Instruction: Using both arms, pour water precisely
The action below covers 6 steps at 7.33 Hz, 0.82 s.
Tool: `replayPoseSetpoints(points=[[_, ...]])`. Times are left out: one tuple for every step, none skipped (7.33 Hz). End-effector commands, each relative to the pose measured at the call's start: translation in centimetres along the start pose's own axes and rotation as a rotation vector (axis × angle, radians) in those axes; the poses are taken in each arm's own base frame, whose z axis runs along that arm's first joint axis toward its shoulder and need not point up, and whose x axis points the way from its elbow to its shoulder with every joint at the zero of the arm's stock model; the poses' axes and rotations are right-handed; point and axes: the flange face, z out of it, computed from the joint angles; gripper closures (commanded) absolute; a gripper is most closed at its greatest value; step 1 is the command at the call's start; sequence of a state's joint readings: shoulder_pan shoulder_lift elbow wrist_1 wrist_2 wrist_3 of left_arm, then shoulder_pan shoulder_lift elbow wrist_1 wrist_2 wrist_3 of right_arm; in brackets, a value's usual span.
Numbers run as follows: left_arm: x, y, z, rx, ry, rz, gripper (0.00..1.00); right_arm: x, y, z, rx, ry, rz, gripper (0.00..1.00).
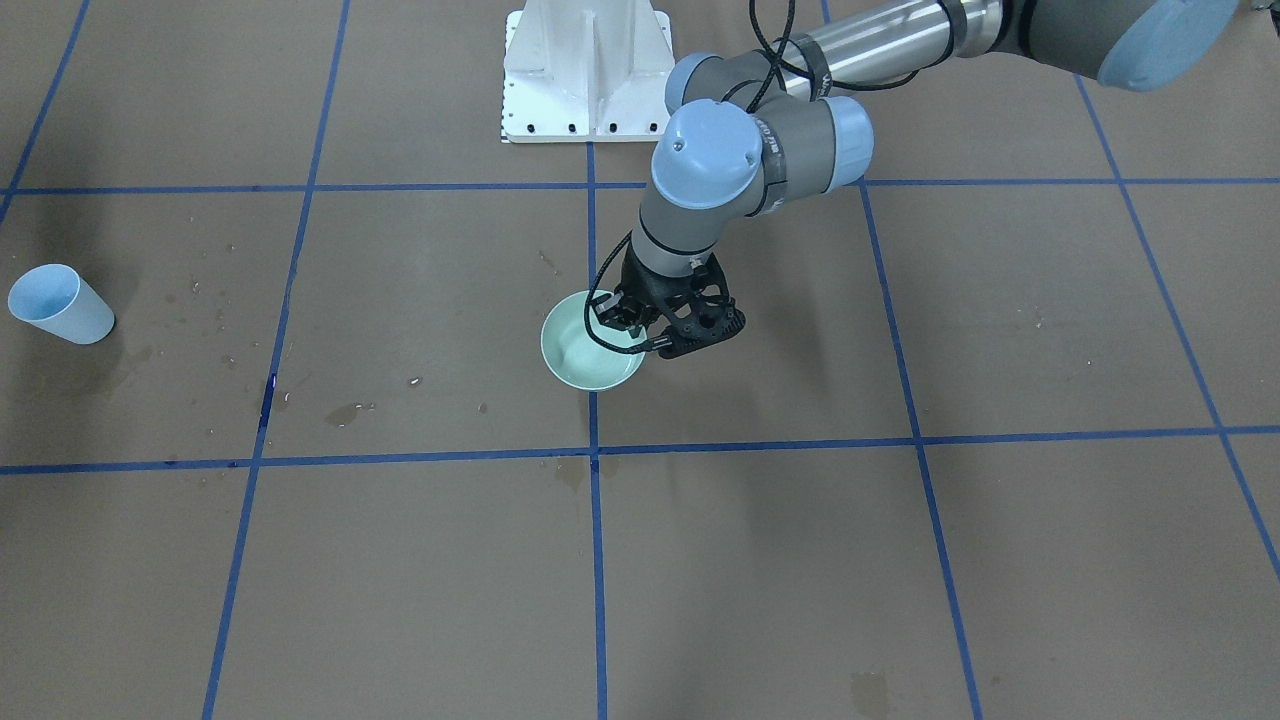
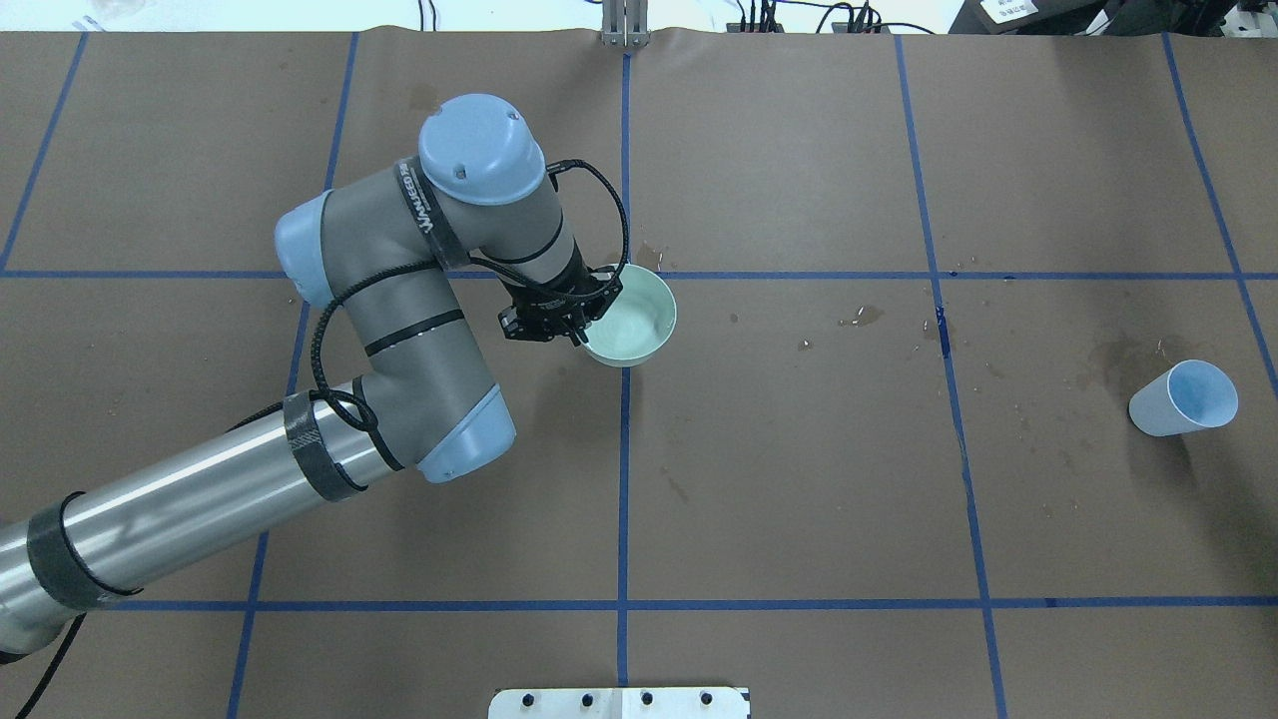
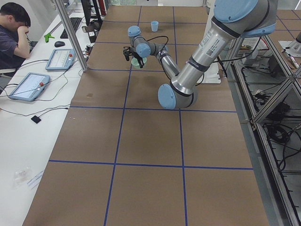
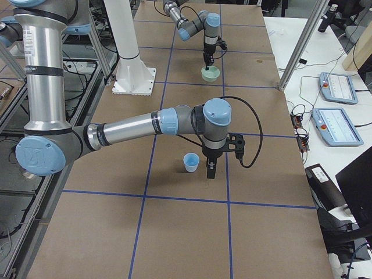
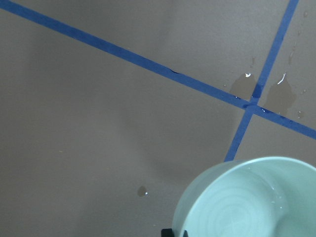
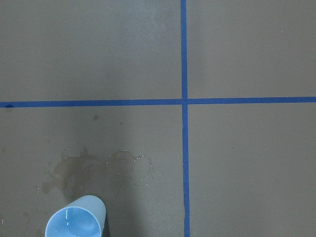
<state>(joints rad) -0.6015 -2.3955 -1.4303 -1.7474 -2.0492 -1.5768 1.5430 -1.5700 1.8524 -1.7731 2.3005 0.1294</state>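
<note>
A pale green bowl (image 1: 585,350) (image 2: 634,318) is held above the table's middle, and my left gripper (image 1: 640,335) (image 2: 582,322) is shut on its rim. In the left wrist view the bowl (image 5: 252,202) fills the lower right, with droplets inside. A light-blue cup (image 1: 60,305) (image 2: 1183,399) stands upright far to my right. My right gripper (image 4: 210,168) shows only in the exterior right view, close beside the cup (image 4: 190,162); it is open. The right wrist view looks down on the cup (image 6: 76,222). No stream of water shows.
Wet stains and droplets (image 2: 864,316) (image 6: 69,168) mark the brown paper between bowl and cup. The white pedestal base (image 1: 587,70) stands at the robot's side. A seated operator (image 3: 14,28) and tablets (image 4: 334,87) are beyond the table's far edge.
</note>
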Motion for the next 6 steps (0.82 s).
replayPoseSetpoints(points=[[-0.2,0.6,3.8,0.017,0.012,-0.004,1.00,-0.6,-0.4,-0.1,0.002,-0.003,0.027,0.01],[-0.1,0.8,4.0,0.016,0.013,0.000,1.00,-0.4,0.1,0.0,0.000,-0.010,0.027,0.01],[-0.1,0.8,3.8,0.016,0.016,0.005,0.53,-0.5,0.1,0.0,0.001,-0.012,0.027,0.01],[-0.4,0.7,4.1,0.018,0.009,0.007,0.01,-0.6,0.1,-0.1,0.001,-0.017,0.028,0.01],[-0.3,0.8,3.8,0.021,0.011,0.005,0.00,-0.8,0.2,0.0,-0.005,-0.043,0.031,0.01],[0.3,0.7,1.4,0.026,0.048,0.012,0.00,-0.9,0.6,0.1,-0.009,-0.063,0.033,0.01]])
